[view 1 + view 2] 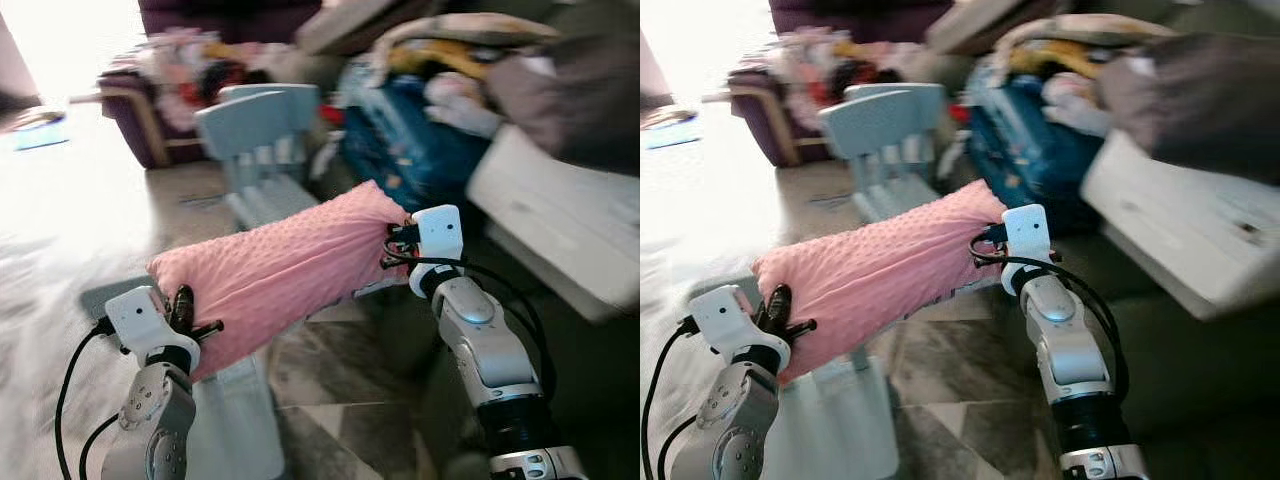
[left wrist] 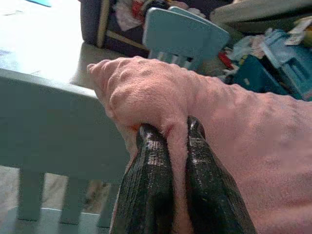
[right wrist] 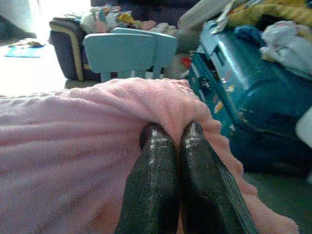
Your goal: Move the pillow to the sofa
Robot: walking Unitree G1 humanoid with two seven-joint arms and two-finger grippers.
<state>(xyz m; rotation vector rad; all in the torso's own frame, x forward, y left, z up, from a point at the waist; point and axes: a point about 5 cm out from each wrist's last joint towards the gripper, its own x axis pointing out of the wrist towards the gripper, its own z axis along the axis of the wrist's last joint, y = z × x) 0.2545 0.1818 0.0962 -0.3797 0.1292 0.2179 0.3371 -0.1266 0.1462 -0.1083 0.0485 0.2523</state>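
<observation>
Pink pillow carried between both grippers, clear of the floor, on its way to a sofa.

Nearest, the left gripper [image 1: 185, 318] pinches one end of the pillow [image 1: 285, 270] and the right gripper [image 1: 392, 243] pinches the other, each pair of fingers [image 2: 155, 185] pressed tight on a fold of fabric; gripping both ends likely keeps the soft thing taut and stops it sagging. Under it stands a pale blue chair [image 2: 44, 126], with a second blue chair [image 1: 262, 135] just beyond. Farther off, a dark purple sofa [image 1: 135, 120] heaped with clothes looks the probable destination.
</observation>
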